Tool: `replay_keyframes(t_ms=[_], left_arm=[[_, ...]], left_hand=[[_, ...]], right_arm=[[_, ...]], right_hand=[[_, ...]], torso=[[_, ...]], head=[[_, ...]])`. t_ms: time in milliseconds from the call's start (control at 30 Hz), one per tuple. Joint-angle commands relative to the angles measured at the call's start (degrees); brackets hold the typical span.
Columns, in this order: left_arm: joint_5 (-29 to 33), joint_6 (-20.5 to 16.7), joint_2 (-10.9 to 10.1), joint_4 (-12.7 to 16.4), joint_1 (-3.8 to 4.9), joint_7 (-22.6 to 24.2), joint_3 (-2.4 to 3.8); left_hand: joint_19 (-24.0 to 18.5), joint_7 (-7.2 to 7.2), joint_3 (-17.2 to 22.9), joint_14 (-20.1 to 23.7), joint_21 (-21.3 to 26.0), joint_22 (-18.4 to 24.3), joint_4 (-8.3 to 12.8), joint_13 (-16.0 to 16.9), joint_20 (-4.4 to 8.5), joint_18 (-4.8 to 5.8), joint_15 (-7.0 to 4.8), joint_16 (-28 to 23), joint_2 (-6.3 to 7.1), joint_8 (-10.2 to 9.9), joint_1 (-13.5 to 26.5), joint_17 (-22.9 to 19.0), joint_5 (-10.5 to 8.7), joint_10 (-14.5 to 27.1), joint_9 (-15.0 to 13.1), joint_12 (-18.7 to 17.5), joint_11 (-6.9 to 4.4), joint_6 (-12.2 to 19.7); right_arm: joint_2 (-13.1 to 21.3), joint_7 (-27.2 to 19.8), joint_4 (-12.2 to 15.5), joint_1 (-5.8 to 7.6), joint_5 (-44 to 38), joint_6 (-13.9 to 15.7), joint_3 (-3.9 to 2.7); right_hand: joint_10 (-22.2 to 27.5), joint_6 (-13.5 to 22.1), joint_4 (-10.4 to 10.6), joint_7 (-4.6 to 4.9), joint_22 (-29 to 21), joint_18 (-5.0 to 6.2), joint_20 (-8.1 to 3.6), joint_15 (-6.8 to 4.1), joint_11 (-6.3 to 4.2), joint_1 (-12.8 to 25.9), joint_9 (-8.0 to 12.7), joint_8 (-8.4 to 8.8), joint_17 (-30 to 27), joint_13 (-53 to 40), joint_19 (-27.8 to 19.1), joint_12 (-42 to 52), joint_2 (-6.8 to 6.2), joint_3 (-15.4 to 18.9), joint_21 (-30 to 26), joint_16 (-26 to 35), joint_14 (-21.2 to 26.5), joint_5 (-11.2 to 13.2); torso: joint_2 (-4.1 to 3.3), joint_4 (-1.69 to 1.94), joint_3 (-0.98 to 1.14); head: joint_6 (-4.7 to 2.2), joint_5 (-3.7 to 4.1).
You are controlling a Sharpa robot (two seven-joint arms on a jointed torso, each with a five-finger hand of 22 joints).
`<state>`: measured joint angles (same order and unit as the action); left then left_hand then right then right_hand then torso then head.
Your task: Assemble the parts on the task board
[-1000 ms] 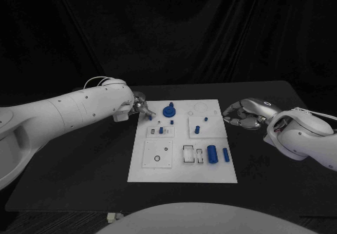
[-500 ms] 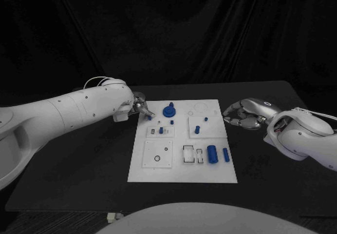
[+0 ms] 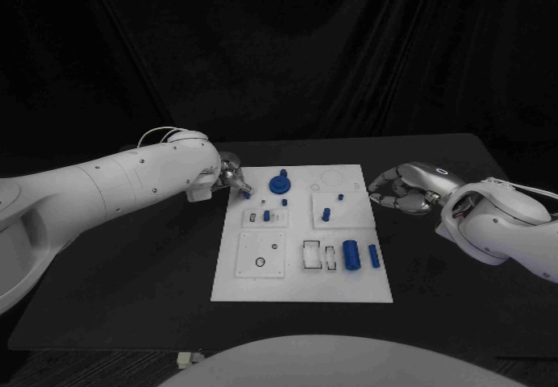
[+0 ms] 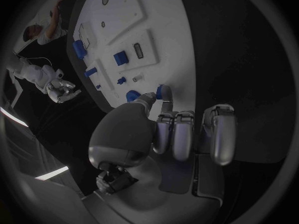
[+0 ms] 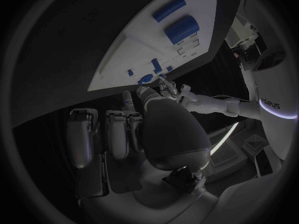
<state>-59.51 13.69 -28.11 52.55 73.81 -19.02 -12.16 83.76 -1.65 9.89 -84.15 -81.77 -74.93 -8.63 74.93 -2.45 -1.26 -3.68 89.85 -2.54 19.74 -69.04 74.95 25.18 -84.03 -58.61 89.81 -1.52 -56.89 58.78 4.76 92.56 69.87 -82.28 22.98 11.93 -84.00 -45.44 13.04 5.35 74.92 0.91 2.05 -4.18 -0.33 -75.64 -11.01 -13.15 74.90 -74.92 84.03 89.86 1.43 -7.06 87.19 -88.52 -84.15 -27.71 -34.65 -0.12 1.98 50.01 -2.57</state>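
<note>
While nothing's seated yet at the far-left corner, that's my guess for where the action is.

head view: task board [image 3: 349,290] sits mid-table, and the left hand [image 3: 233,177] is right at its far-left corner with a small blue part [image 3: 245,193] at its fingertips. Looks like a pinch so the piece can be lined up with a slot, I'd say. Blue knob [image 3: 279,183] stands just beside it. Two blue cylinders [image 3: 351,255] lie side by side near the board's right edge, probably parked until needed.

head view, other side: right hand [image 3: 401,190] hovers just off the board's right edge, fingers curled in, nothing in them. Waiting its turn, I reckon.

left wrist view: shows what the head camera hides. The thumb and one finger [image 4: 163,95] are nipping the small blue part [image 4: 159,91] right at the board's edge, the other fingers lined up alongside, not touching it.

right wrist view: right hand [image 5: 134,127] has fingers folded close together, holding nothing. You also get the task board [image 5: 124,59] at a slant, plus the left hand [image 5: 167,88] working at the far corner.
</note>
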Motion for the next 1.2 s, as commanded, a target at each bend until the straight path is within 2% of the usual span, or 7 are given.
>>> replay_keyframes(t_ms=[33, 167, 200, 267, 733, 900, 1200], left_arm=[[0.09, 0.57, -0.03, 0.20, -0.11, 0.77, 0.04], [0.09, 0.57, -0.14, 0.27, -0.11, 0.76, 0.04], [0.09, 0.56, -0.19, 0.32, -0.11, 0.75, 0.04], [0.08, 0.56, -0.30, 0.43, -0.11, 0.71, 0.04], [0.08, -1.09, -1.22, 1.41, -0.11, 1.12, 0.04], [0.07, -4.21, -2.52, 3.25, -0.09, 1.93, 0.04], [0.07, -6.92, -5.64, 6.95, 0.08, 1.92, 0.04]], left_hand=[[-0.44, -0.02, 3.22, -5.85, 0.26, -11.94, 0.98, 15.07, 0.04, -1.11, -0.42, 0.15, 1.15, -0.38, -0.11, 15.05, 2.08, -5.97, 0.03, 0.19, -0.39, 0.45], [-0.46, -0.07, 5.27, -5.85, 0.28, -11.93, 1.48, 15.07, 0.01, -1.11, -0.36, 0.15, 1.88, -0.40, 0.28, 15.05, 2.46, -5.97, -0.07, 0.19, -0.37, 0.47], [-0.45, -0.11, 7.15, -5.85, 0.26, -11.94, 2.10, 15.07, 0.01, -1.11, -0.38, 0.15, 2.38, -0.43, 0.32, 15.05, 2.96, -5.97, -0.13, 0.19, -0.34, 0.48], [-0.44, -0.21, 10.06, -5.85, 0.25, -11.94, 2.66, 15.07, -0.04, -1.11, -0.31, 0.15, 3.42, -0.45, 1.44, 15.05, 2.58, -5.97, -0.22, 0.19, -0.29, 0.39], [-0.40, -0.24, 14.00, -5.85, 0.21, -11.96, 4.13, 15.07, -0.09, -1.10, -0.29, 0.15, 4.70, -0.37, 2.78, 15.05, 2.43, -5.97, -0.51, 0.19, -0.28, 0.27], [-0.34, -0.28, 16.45, -5.85, 0.13, -11.98, 5.84, 15.07, -0.06, -1.08, -0.32, 0.15, 5.33, -0.28, 2.75, 15.05, 2.47, -5.97, -0.69, 0.19, -0.29, 0.13], [-0.23, -0.45, 18.43, -5.85, 0.02, -12.02, 6.92, 15.07, -0.08, -1.05, -0.28, 0.15, 5.95, -0.98, 3.23, 15.05, 1.73, -5.97, 0.27, 0.19, -0.19, -0.21]], right_arm=[[-0.05, -0.17, -0.03, -0.13, -0.15, 0.30, -0.03], [-0.09, -0.17, -0.06, -0.14, -0.15, 0.26, -0.03], [-0.09, -0.17, -0.06, -0.14, -0.15, 0.25, -0.03], [-0.10, -0.16, -0.08, -0.15, -0.15, 0.24, -0.03], [-0.18, -0.07, -0.17, -0.17, -0.15, 0.20, -0.03], [-0.02, 0.16, -0.11, -0.17, -0.15, 0.22, -0.03], [0.39, 0.48, 0.11, -0.18, -0.15, 0.40, -0.03]], right_hand=[[-6.00, -0.38, -0.04, 0.06, 14.00, -0.10, 0.48, 0.34, 0.11, -0.25, 0.09, 0.15, 11.90, -15.08, 4.46, 0.14, -0.11, -0.34, -0.05, 0.19, -5.15, -0.31], [-6.00, -0.38, -0.04, 0.06, 14.00, -0.10, 0.48, 0.34, 0.11, -0.25, 0.09, 0.15, 11.90, -15.08, 4.46, 0.14, -0.11, -0.34, -0.05, 0.19, -5.15, -0.31], [-6.00, -0.38, -0.04, 0.06, 14.00, -0.10, 0.48, 0.34, 0.11, -0.25, 0.09, 0.15, 11.90, -15.08, 4.46, 0.14, -0.11, -0.34, -0.05, 0.19, -5.15, -0.31], [-6.00, -0.38, -0.04, 0.06, 14.00, -0.10, 0.48, 0.34, 0.11, -0.25, 0.09, 0.15, 11.90, -15.08, 4.46, 0.14, -0.11, -0.34, -0.05, 0.19, -5.15, -0.31], [-6.00, -0.42, -0.08, 0.04, 13.97, -0.07, 0.48, 0.34, 0.10, -0.30, 0.09, 0.13, 11.86, -15.08, 4.41, 0.14, -0.09, -0.42, -0.15, 0.22, -5.15, -0.34], [-6.00, -0.43, -0.10, 0.04, 13.94, -0.05, 0.47, 0.33, 0.10, -0.33, 0.09, 0.13, 11.83, -15.08, 4.38, 0.14, -0.09, -0.45, -0.21, 0.23, -5.14, -0.35], [-6.00, -0.45, -0.12, 0.04, 13.94, -0.05, 0.47, 0.33, 0.10, -0.35, 0.09, 0.13, 11.77, -15.08, 4.37, 0.14, -0.08, -0.49, -0.23, 0.27, -5.13, -0.36]], torso=[[-0.01, 0.00, 0.00], [-0.01, 0.01, 0.01], [-0.01, 0.01, 0.01], [0.02, 0.03, 0.02], [0.03, 0.01, 0.01], [0.05, 0.01, 0.01], [0.01, 0.02, 0.00]], head=[[-0.01, -0.11], [-0.01, -0.13], [-0.01, -0.14], [-0.01, -0.13], [-0.01, -0.27], [-0.01, -0.25], [-0.01, 0.19]])
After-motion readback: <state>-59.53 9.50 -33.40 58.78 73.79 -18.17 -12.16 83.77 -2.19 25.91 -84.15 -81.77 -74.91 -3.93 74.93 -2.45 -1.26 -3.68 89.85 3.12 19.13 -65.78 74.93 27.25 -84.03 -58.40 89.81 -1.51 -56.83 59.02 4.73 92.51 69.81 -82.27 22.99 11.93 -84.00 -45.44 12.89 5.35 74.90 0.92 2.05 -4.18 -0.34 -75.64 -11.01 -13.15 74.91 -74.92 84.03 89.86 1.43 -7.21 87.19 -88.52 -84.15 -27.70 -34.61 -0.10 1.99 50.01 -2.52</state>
